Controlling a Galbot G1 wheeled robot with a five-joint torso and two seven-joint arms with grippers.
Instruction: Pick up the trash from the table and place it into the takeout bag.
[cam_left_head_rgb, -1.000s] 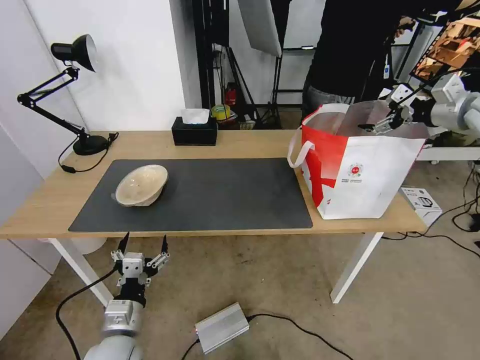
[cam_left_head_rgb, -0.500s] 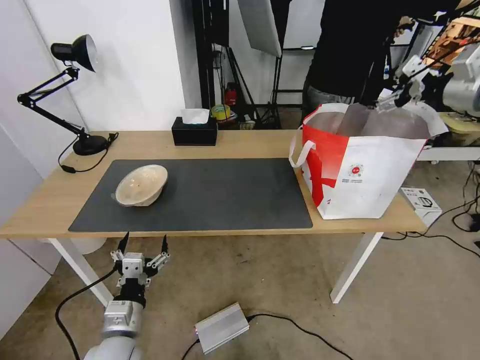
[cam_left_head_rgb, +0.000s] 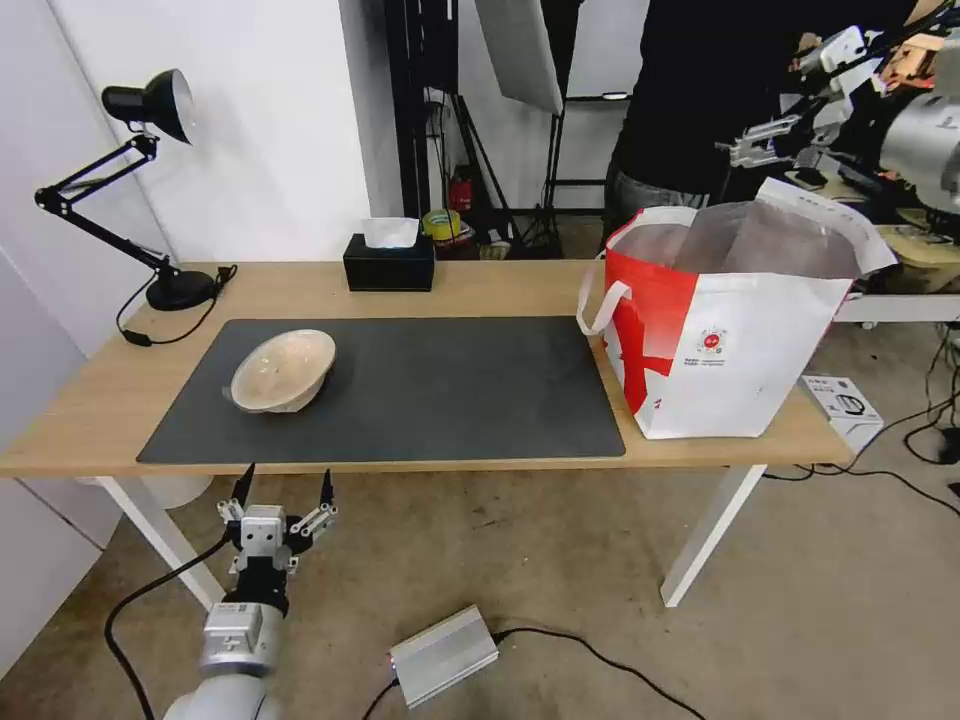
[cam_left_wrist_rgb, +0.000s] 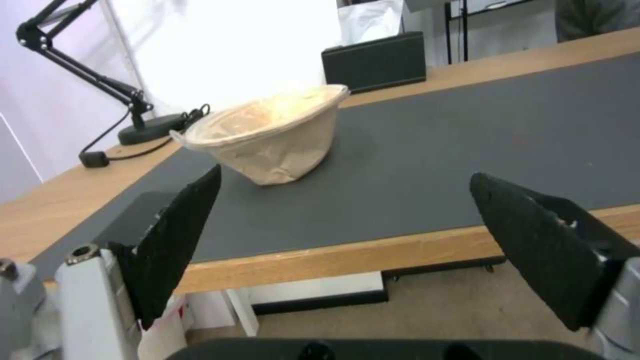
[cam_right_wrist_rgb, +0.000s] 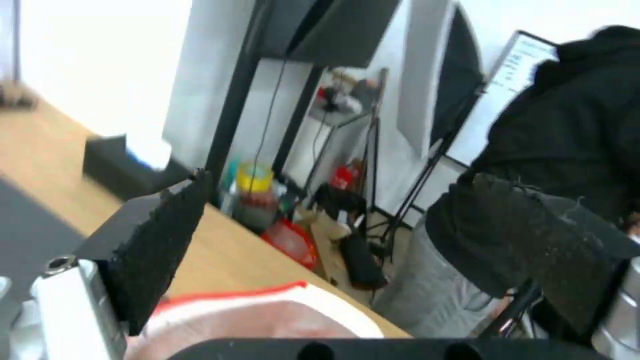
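Trash on view on the table (cam_left_head_rgb: 500, 285): one soiled beige bowl (cam_left_head_rgb: 283, 370), tilted on the dark grey mat (cam_left_head_rgb: 450, 390) toward the left end, opening facing up and toward the lamp side. Stands well apart from the takeout bag (cam_left_head_rgb: 730, 350), which sits upright at the table's right end, mouth open, foil lining showing; contents hidden behind its wall.

Right gripper (cam_left_head_rgb: 775, 140): hangs high above the bag's far rim, fingers spread wide, nothing between them. Reads as the tail of a drop into the bag.

Left gripper (cam_left_head_rgb: 285, 488): waits short of the table's front edge, just in front of the bowl, fingers pointing forward and well apart, empty. From the left wrist view, looks straight over the table edge at the bowl.

Step in hand, by judgement: turning to the last visible piece. Next move calls for reaching the left gripper in over the mat and closing on the bowl's thin rim. Calls for care too: light, tilted, likely to slide or flex under a pinch. Then a long carry across to the bag's mouth.
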